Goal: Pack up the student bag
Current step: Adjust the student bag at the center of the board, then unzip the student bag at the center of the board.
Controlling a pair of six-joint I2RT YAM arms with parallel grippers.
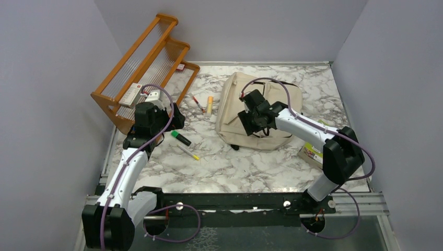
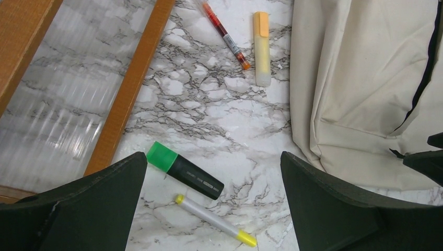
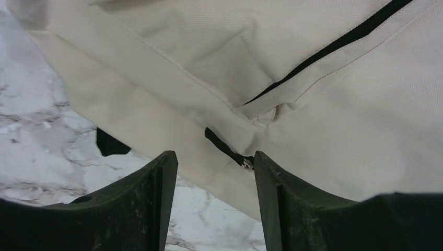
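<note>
Far left, the wooden rack (image 1: 140, 65) leans by the wall, with a small box (image 1: 131, 94) on its lower shelf, label too small to read; the left wrist view cuts the rack off at the frame edge. The left pincer (image 2: 213, 156) hovers above the marble table (image 1: 251, 172), jaws spread wide and gripping nothing. Right below that gap lies the green marker (image 2: 184, 170), and just beside it a thin pen with yellow ends (image 2: 215, 220). Further back, a red pen (image 2: 224, 34) and an orange highlighter (image 2: 262, 49) lie close together, near the bag's left edge.

Centre now: the bag (image 1: 232, 110) lies flat on the table towards the back, its middle hidden under the right arm from above. The right pincer (image 3: 213, 162) is low over the bag's near edge, jaws partway apart and clamping nothing. A black zip tab (image 3: 225, 148) sits in the gap, its metal end right against one finger; whether they touch, I can't tell.

Far right, a green-and-yellow packet (image 1: 312, 152) peeks out from under the right arm, mostly covered
</note>
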